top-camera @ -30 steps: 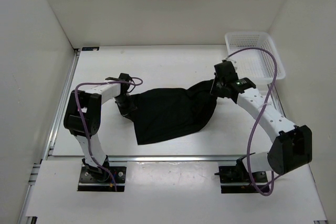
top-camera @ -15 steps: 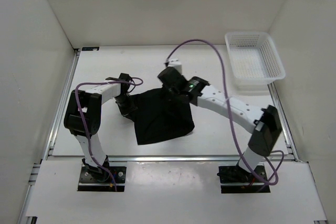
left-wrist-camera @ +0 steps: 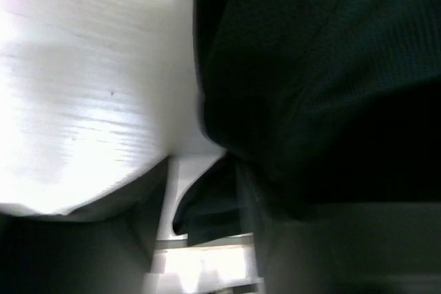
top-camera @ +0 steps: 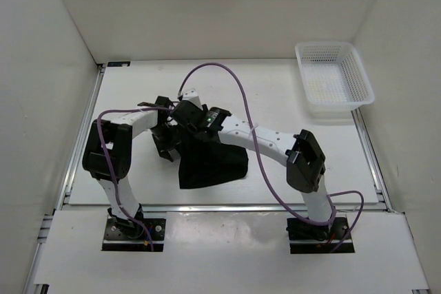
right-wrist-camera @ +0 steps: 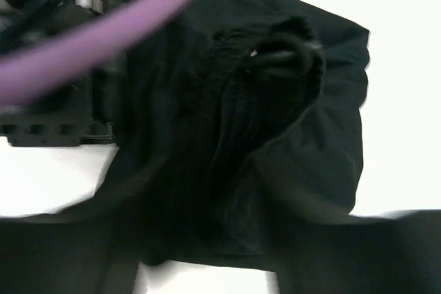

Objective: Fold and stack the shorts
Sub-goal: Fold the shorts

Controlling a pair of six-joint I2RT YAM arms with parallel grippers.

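At table (top-camera: 296,135) centre-left, the shorts (top-camera: 212,163) lay doubled in a dark bundle, right gripper (top-camera: 186,122) opening over a bunched ridge of fabric at the far-left corner. Left gripper (top-camera: 165,144) sat at the same left edge (wrist view blurred; finger state could not be told).

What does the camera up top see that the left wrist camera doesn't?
Only the top view shows the left arm, the right arm and the white basket in the far right corner. Only the left wrist view shows the cloth's fine weave close up. Both show the black shorts lying on the white table.
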